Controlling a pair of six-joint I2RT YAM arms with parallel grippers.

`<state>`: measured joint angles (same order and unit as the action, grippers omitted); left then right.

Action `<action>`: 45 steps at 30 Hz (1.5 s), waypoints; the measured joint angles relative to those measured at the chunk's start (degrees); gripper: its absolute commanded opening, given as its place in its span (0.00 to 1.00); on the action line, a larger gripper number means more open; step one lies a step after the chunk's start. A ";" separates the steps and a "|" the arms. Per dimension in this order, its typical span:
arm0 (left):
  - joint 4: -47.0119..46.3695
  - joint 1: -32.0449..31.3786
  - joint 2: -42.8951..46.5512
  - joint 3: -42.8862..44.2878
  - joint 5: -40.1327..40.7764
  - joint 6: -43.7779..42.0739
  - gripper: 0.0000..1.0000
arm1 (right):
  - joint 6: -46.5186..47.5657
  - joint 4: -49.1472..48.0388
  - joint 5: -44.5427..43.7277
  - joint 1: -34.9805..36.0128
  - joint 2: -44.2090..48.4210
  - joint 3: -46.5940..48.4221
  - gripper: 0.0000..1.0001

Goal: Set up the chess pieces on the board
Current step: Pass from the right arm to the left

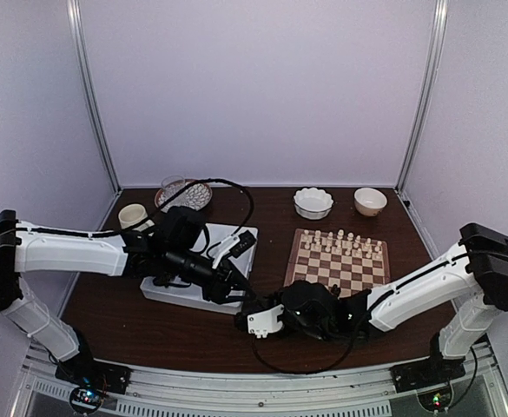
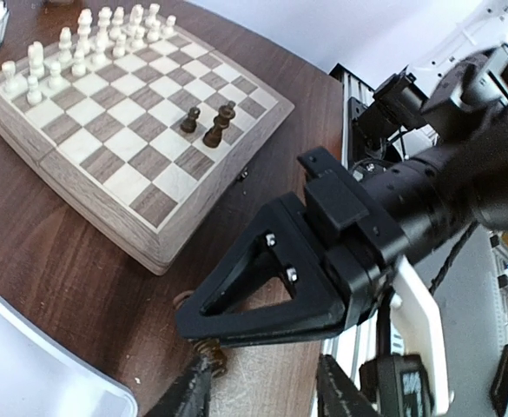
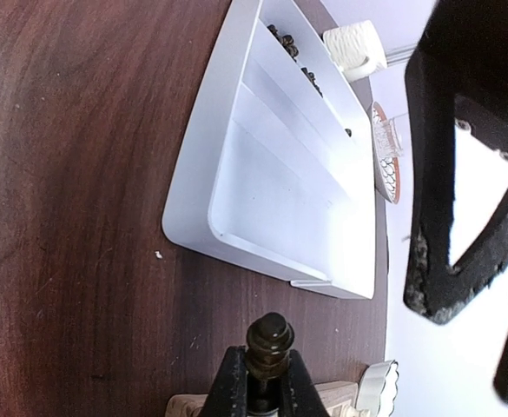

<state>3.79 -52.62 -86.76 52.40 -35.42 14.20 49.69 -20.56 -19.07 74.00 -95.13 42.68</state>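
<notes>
You're pinching one dark chess piece (image 3: 269, 334) in the right gripper (image 3: 262, 375); left gripper (image 2: 262, 393) hanging parted, empty. Only two dark chessmen (image 2: 219, 128) are standing on the board (image 2: 106, 195); most are waiting.

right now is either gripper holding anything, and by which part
The right gripper pinches a dark brown wooden chess piece by its stem, round head exposed. The left gripper is open and empty.

tray (image 1: 175, 295) left of the board (image 1: 345, 280), cup (image 1: 133, 215) and plate (image 1: 199, 196) behind the tray
</notes>
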 measured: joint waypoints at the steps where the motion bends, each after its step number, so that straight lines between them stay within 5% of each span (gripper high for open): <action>1: -0.76 0.00 0.85 -0.87 0.15 0.00 0.48 | -0.31 -0.11 0.35 -0.11 0.42 -0.37 0.00; 8: -5.81 0.00 10.19 -7.67 3.85 -0.33 0.64 | -4.57 -1.70 5.73 -2.60 6.12 -3.19 0.00; 18: -16.44 0.00 18.97 -14.38 12.37 -1.81 0.65 | -20.57 -8.28 19.82 -8.74 12.87 -6.36 0.00; 33: -54.31 0.00 3.65 -25.59 28.55 -4.33 0.62 | -58.31 -30.91 26.95 -15.98 6.25 -3.89 0.00; 45: -59.36 -2.01 1.57 -25.24 31.12 -9.46 0.56 | -68.70 -38.49 32.89 -15.96 1.09 -4.33 0.00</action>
<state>-55.57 -54.63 -85.19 27.16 -4.29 4.73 -19.00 -59.05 13.82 58.04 -94.04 38.35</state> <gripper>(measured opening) 0.572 0.087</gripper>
